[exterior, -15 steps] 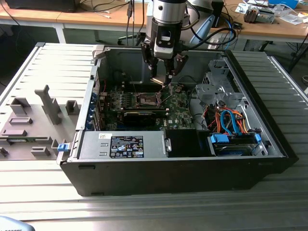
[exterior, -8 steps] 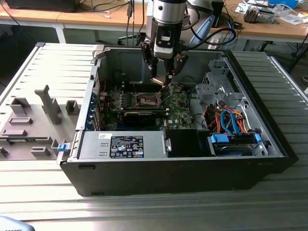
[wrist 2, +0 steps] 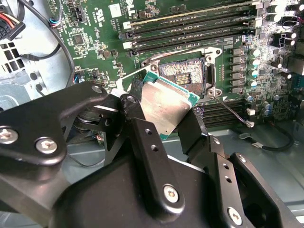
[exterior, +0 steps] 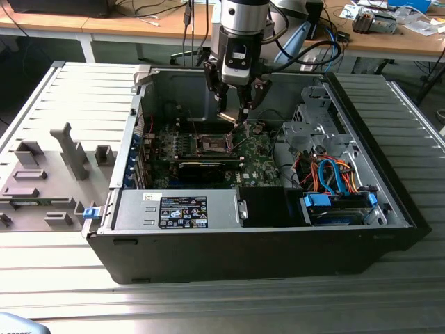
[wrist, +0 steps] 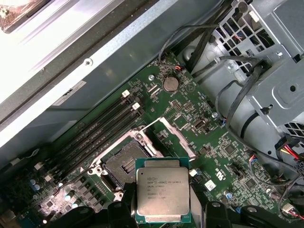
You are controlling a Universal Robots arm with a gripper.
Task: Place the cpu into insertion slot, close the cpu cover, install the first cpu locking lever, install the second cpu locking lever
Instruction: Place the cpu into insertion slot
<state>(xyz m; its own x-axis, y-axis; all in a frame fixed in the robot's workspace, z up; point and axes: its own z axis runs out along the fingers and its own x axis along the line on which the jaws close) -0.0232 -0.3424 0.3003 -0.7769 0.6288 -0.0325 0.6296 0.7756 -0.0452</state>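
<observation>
Silver-topped cpu [wrist: 163, 194] (green-edged) between the fingers [wrist 2: 145, 137], above the bare insertion slot [wrist: 124, 164], cpu cover [wrist: 175, 138] open beside it

Access, board well: we list the insertion slot [wrist: 124, 164] uncovered, its cpu cover [wrist: 179, 137] tilted up alongside. Overhead room is taken by the gripper [wrist 2: 164, 127] clamping the cpu [wrist 2: 166, 102]. Flanking: low memory slots [wrist: 92, 129], loose cables [exterior: 327, 174], drive cage [exterior: 313, 122], case wall [exterior: 182, 87]. Between these we see open passage from above.
</observation>
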